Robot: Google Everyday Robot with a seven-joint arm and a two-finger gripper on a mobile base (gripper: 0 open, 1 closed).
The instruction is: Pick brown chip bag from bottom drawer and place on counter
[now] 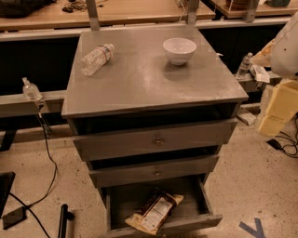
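Down in the bottom drawer (205, 201), which stands pulled well out from the grey cabinet, the brown chip bag (156, 211) lies slantwise with its white label panel facing up. Its pale lower end rests against the drawer's front rim, and its upper end points back toward the right. Above it, the middle drawer (191, 168) and the top drawer (116, 145), each with a small round knob, sit out a little, each less than the bottom one. The counter (139, 76) holds two things well apart: a clear plastic water bottle (95, 58) on its side near the back left corner, and a white bowl (179, 49) upright near the back right. Behind the cabinet runs a long light-wood tabletop (130, 11). At the right edge a white rounded shell (285, 46), seemingly part of the robot's arm, hangs above the pale yellow gripper fingers. The gripper is wide open and isn't clasping anything; nothing touches the bag. A black cable (49, 158) trails down the cabinet's left side onto the speckled floor (251, 176).
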